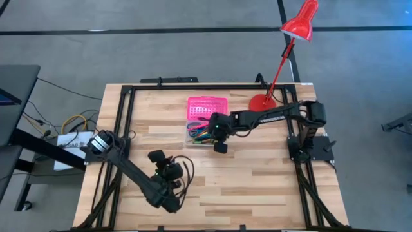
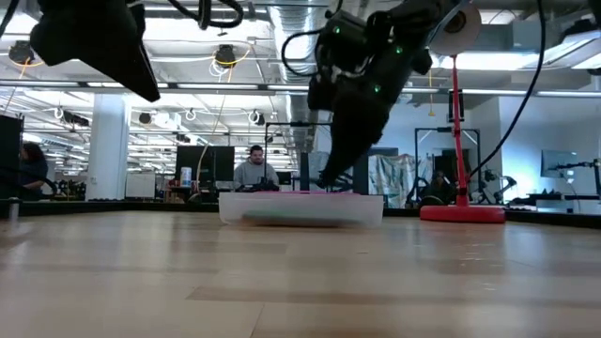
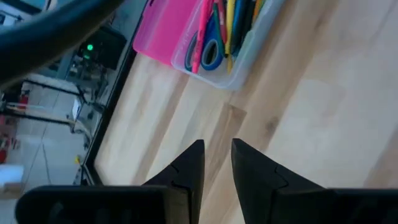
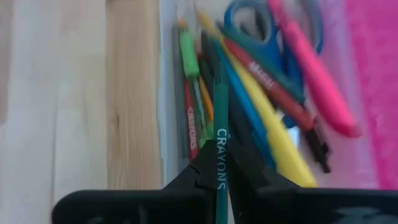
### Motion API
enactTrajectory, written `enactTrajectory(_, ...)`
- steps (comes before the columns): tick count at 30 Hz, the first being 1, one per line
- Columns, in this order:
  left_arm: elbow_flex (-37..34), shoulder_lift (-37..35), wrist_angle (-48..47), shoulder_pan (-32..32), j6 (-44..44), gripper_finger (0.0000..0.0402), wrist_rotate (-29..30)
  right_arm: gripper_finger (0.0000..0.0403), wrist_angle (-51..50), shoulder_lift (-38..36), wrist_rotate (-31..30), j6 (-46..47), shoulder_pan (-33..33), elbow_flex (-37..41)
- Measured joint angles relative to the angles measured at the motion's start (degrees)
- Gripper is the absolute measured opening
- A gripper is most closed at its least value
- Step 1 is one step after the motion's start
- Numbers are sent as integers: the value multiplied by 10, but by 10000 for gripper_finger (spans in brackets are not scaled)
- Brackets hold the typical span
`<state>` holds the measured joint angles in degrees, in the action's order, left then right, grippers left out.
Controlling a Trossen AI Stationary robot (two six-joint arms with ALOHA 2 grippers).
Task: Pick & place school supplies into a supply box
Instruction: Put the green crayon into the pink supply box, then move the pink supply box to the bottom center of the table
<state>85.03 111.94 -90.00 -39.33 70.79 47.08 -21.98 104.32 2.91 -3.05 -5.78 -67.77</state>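
The supply box (image 1: pixel 201 132) lies open at the table's far middle, its pink lid (image 1: pixel 207 106) flat behind the clear base. In the base lie several pens, pencils and markers, among them a pink marker (image 4: pixel 311 68) and a yellow one (image 4: pixel 267 118), plus blue-handled scissors (image 4: pixel 249 18). My right gripper (image 4: pixel 219 158) hangs over the base's near side, shut on a green pencil (image 4: pixel 219 106) marked CRAYONS. My left gripper (image 3: pixel 217 149) hovers above bare table nearer the front left (image 1: pixel 158 156), a little open with nothing between its fingers. My right gripper pinches the green pencil's shaft (image 4: pixel 221 140) between its two fingertips. The pencil runs along the fingers and sticks out ahead of them, slanting down over the supplies in the base. Whether its far end touches them I cannot tell.
A red desk lamp (image 1: pixel 299 26) stands on its round base (image 1: pixel 262 102) at the far right, close to the box. Black frame rails (image 1: pixel 122 122) run along the table's edges. Bare wood (image 1: pixel 244 180) lies near the front. People sit beyond the table (image 2: pixel 254 169).
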Motion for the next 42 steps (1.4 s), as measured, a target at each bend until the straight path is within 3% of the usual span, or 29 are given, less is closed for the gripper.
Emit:
enactTrajectory(5,3,0,-1,19,40,73,-22,19,6,18,-1,30,0,0)
enactTrajectory(11,3,0,0,21,59,57,-23,44,8,15,2,3,0,0)
enactTrajectory(24,3,0,0,13,159,59,-25,149,75,15,17,56,3,0)
enactTrajectory(33,0,0,0,-22,275,59,48,135,151,47,-22,151,12,0)
enactTrajectory(42,0,0,0,-36,292,59,60,113,150,49,-28,166,13,0)
